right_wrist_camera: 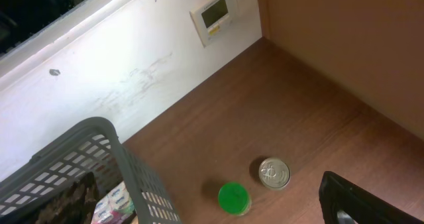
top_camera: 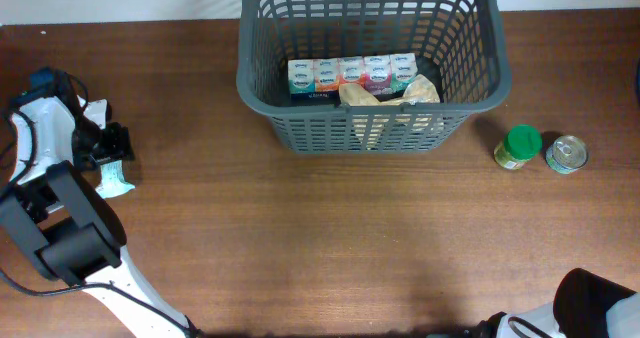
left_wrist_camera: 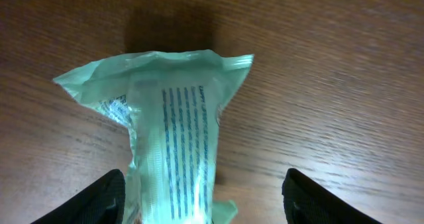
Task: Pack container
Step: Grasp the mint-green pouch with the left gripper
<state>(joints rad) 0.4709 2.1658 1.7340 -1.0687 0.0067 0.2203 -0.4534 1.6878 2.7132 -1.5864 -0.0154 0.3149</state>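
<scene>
The container (top_camera: 370,128) stands partly packed at the table's (top_camera: 320,248) far edge. Well left of it, the left gripper (left_wrist_camera: 204,184) straddles a green packet (left_wrist_camera: 172,124), jaws spread for pickup. The right gripper (right_wrist_camera: 348,197) is open.

The table (top_camera: 330,238) is seen straight down from above, with the container (top_camera: 320,128) placed at top centre of the overhead view. The left wrist view is held very close to the tabletop, well left of the container, and is filled by a green packet (left_wrist_camera: 172,138). The right wrist view is taken from high up, right of the container, tilted down toward the wall (right_wrist_camera: 132,71). The container's rim, the green-lidded jar (top_camera: 519,145) and the tin can (top_camera: 565,154) are shared with the overhead view.
</scene>
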